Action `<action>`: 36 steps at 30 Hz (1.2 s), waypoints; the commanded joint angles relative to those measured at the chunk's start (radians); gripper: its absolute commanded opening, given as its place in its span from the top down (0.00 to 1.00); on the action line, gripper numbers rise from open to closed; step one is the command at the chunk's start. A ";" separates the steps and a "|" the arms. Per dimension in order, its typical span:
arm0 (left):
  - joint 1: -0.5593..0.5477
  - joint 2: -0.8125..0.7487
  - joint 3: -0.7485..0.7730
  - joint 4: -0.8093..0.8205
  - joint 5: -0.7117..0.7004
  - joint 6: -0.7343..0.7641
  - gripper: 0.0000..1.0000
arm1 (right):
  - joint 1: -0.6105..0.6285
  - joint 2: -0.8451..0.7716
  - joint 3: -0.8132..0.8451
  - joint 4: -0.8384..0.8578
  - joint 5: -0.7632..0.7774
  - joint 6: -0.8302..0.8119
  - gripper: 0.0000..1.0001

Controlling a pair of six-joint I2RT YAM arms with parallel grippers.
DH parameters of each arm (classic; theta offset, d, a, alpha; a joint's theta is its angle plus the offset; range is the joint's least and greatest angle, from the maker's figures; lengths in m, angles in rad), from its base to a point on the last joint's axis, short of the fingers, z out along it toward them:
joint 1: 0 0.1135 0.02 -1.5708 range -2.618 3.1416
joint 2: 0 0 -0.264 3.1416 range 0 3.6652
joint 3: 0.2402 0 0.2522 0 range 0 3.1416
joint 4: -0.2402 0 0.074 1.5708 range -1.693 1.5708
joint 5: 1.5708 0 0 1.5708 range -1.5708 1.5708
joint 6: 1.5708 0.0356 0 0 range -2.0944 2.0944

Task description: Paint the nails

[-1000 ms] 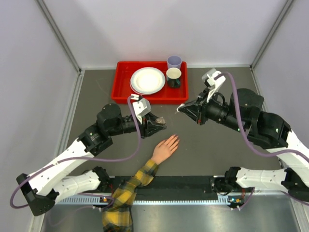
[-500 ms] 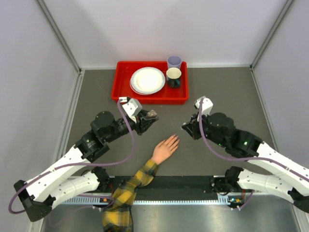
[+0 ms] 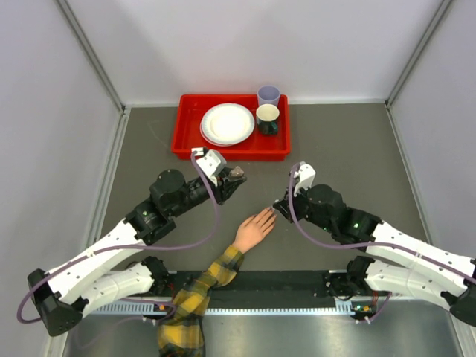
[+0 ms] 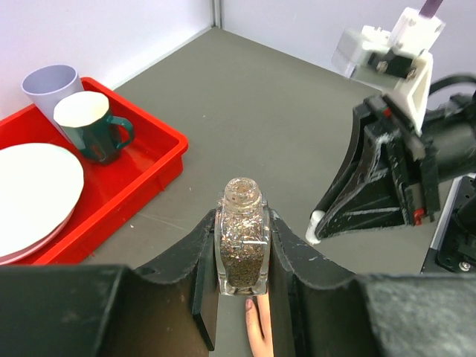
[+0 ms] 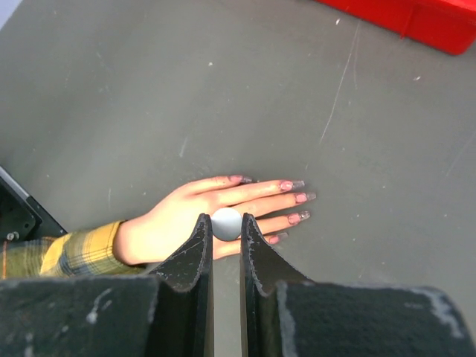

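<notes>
The mannequin hand point(image 3: 255, 228) lies flat on the grey desk point(image 3: 349, 149), back upward, near the middle of the near edge. Its fingers are together and point toward the far right corner. The skin is pale peach. Its arm runs back over the near edge in a yellow-and-black plaid sleeve point(image 3: 197, 290).

In the right wrist view the nails point(image 5: 285, 184) are long and narrow. They are pink at the base and turn greyish toward the tips. 4 sit in a staggered row at the fingertips, and a 5th, darker one shows at the edge of the hand.

The right tool point(image 5: 223, 219) has its fingers pressed in on a small white cap point(image 5: 226, 223). It hangs above the fingers, just behind the nails. Whether anything below the cap touches the hand cannot be told.

The left tool point(image 4: 242, 223) pinches a small clear bottle point(image 4: 242, 249) upright between its pads. The bottle is filled with dark glittery polish and its neck is uncapped. This tool is held above the desk, to the left of the hand and nearer the far edge.

A red tray point(image 3: 186, 141) sits at the far edge. It holds a white plate point(image 3: 227, 123) and a dark green mug point(image 3: 268, 119). A lavender cup point(image 3: 268, 95) stands behind the mug.
</notes>
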 commanded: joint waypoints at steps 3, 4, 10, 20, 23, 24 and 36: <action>-0.001 0.012 0.007 0.090 -0.016 0.015 1.00 | -0.012 0.043 -0.058 0.129 -0.013 0.020 1.00; 0.001 0.013 0.008 0.089 -0.016 0.039 1.00 | -0.014 0.048 -0.060 0.132 -0.015 0.018 1.00; 0.001 0.019 0.014 0.087 -0.018 0.045 1.00 | -0.015 0.073 -0.104 0.152 -0.013 0.018 1.00; 0.005 0.035 0.014 0.092 -0.001 0.041 1.00 | -0.035 0.137 -0.146 0.214 -0.012 0.030 1.00; 0.008 0.035 0.013 0.093 0.000 0.039 1.00 | -0.034 0.151 -0.158 0.224 -0.006 0.032 1.00; 0.012 0.035 0.013 0.095 0.002 0.038 1.00 | -0.035 0.155 -0.161 0.224 -0.007 0.034 1.00; 0.022 0.044 0.011 0.099 0.020 0.030 1.00 | -0.037 0.226 -0.178 0.273 0.010 0.044 1.00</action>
